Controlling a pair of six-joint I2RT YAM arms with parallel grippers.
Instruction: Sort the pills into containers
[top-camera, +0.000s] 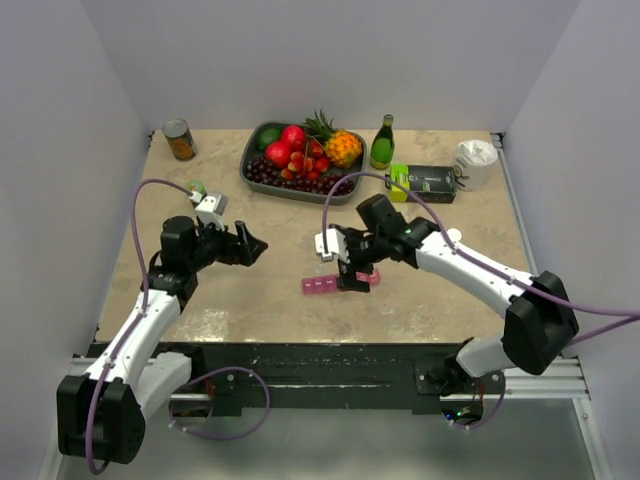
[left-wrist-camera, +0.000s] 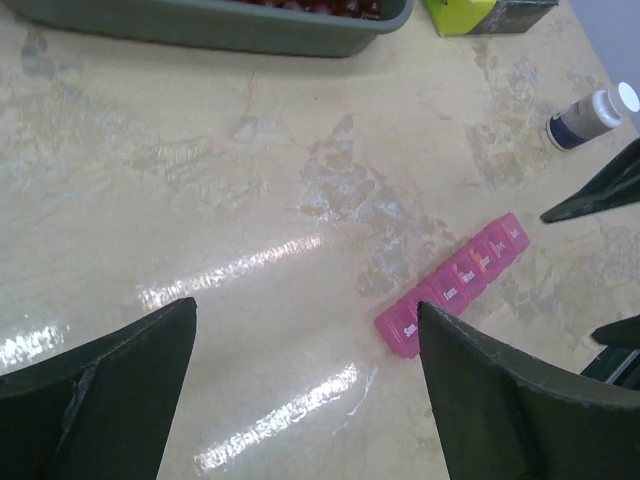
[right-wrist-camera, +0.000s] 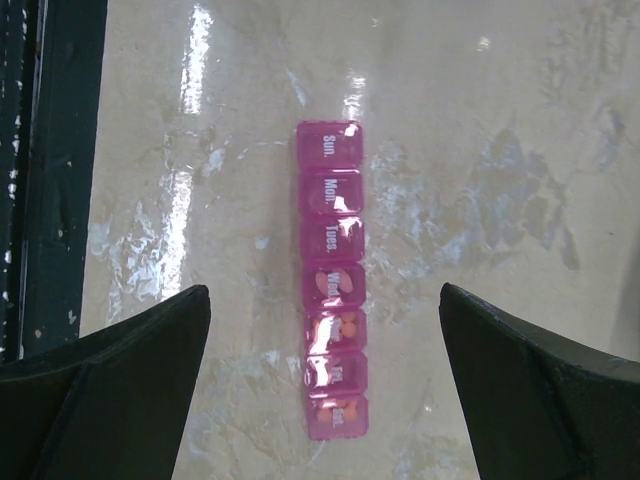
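The containers are one slim pink translucent organiser strip (top-camera: 338, 283) lying flat on the table, with day names on its lids. In the right wrist view the strip (right-wrist-camera: 332, 250) runs lengthwise between my fingers, and orange pills (right-wrist-camera: 346, 325) show through the lids of the compartments nearer the camera. My right gripper (right-wrist-camera: 325, 290) hangs well above the strip, open wide, holding nothing. My left gripper (left-wrist-camera: 306, 303) is open and empty, hovering to the left of the strip (left-wrist-camera: 455, 280), whose "Sun" end sits by its right finger. From above, the left gripper (top-camera: 252, 246) is a hand's width left of the strip.
A small white bottle with a dark label (left-wrist-camera: 590, 115) stands beyond the strip. At the back stand a grey tray of fruit (top-camera: 250, 170), a can (top-camera: 180, 140), a green bottle (top-camera: 382, 142), a dark box with a green end (top-camera: 425, 182) and a white cup (top-camera: 476, 162). A green-capped jar (top-camera: 197, 188) stands left.
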